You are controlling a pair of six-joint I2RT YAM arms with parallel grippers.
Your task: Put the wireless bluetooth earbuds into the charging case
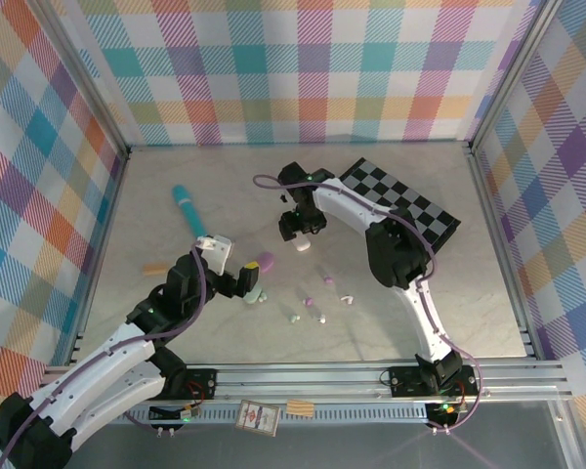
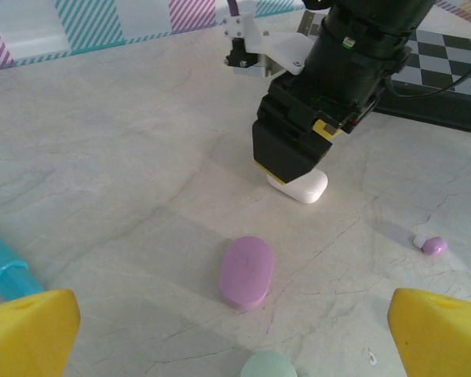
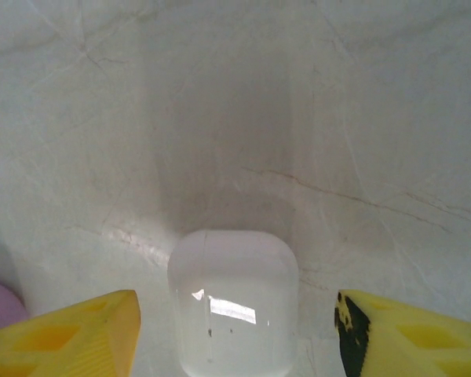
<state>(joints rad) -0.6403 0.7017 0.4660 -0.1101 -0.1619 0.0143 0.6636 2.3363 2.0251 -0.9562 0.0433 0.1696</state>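
A white charging case (image 3: 234,302) lies on the marble table between the yellow fingers (image 3: 71,334) of my right gripper (image 3: 235,330). The jaws stand open, with a gap on each side of the case. From above, the right gripper (image 1: 298,230) hangs over the same white case (image 1: 302,245). A lilac case (image 2: 246,271) lies shut just ahead of my open left gripper (image 2: 235,338), and a mint case (image 2: 268,366) lies under it. Tiny earbuds are scattered on the table: lilac, white and mint ones (image 1: 293,317). The left gripper (image 1: 246,281) holds nothing.
A black and white checkered mat (image 1: 400,200) lies at the back right. A teal tube (image 1: 188,210) lies at the back left, with a small tan stick (image 1: 156,269) near it. Plaid walls and metal rails close in the table.
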